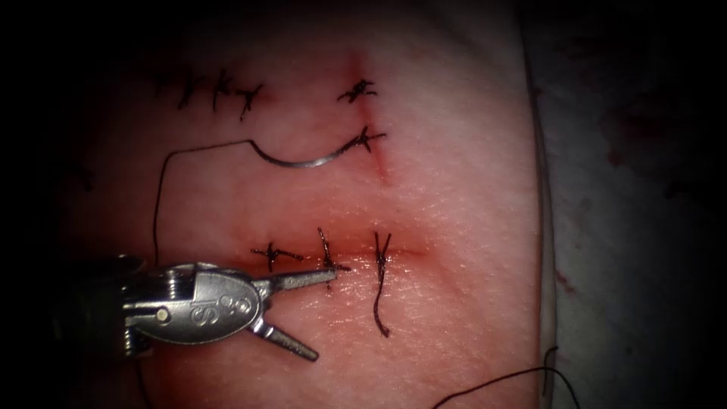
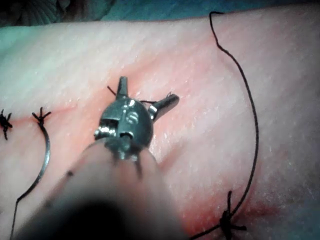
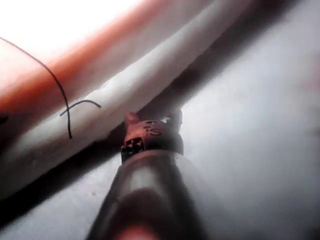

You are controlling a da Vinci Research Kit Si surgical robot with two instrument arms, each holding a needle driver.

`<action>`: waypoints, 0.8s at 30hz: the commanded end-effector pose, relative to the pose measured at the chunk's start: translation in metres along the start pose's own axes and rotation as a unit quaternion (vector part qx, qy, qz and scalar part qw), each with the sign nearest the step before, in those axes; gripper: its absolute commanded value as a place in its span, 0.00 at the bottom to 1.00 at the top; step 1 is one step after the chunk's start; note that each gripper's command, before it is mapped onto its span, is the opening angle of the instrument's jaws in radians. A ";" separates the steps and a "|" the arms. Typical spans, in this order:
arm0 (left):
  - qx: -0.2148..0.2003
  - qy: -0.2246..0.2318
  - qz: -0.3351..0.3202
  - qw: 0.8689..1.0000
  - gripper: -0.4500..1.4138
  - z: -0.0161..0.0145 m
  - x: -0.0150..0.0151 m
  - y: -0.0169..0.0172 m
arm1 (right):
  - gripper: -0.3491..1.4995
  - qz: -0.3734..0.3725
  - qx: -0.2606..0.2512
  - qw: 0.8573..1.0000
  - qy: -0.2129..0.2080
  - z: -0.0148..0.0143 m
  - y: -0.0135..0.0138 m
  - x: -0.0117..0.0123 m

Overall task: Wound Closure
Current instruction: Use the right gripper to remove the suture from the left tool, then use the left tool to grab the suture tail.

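Needle [image 1: 303, 161] loose on tissue [image 1: 454, 227], left tool [image 1: 322, 314] spread, empty (right tool's [image 3: 152, 120] tips obscured).

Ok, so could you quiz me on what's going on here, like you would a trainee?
1. True or false: the left arm's steel tool holds the curved steel needle.
2. How many dark thread stitches cross the horizontal cut beside that tool? A one, B three, C six.
3. Fill in: the left tool's jaws stand ____.

Key
1. False: it holds nothing. The needle lies free on the pink pork-belly tissue above that cut, its black thread trailing left.
2. B.
3. Open.
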 end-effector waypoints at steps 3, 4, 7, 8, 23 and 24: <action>0.006 -0.005 0.010 1.000 0.47 0.0017 -0.0005 -0.0003 | 0.99 0.019 0.050 0.997 0.057 0.0024 0.0014 0.0022; 0.007 -0.006 0.013 1.000 0.47 0.0019 -0.0006 -0.0002 | 0.99 0.036 0.069 0.995 0.065 0.0027 0.0016 0.0028; 0.019 -0.022 0.030 0.999 0.47 0.0031 -0.0008 -0.0001 | 0.99 0.037 0.079 0.992 0.087 0.0038 0.0021 0.0055; 0.026 -0.032 0.034 0.999 0.47 0.0034 -0.0009 -0.0001 | 0.99 0.034 0.076 0.992 0.100 0.0042 0.0019 0.0065; 0.028 -0.120 0.114 0.986 0.39 0.0092 -0.0042 0.0007 | 0.97 0.028 0.125 0.975 0.180 0.0108 -0.0117 0.0117; 0.025 -0.122 0.115 0.986 0.38 0.0093 -0.0044 0.0007 | 0.97 0.029 0.131 0.974 0.182 0.0112 -0.0123 0.0119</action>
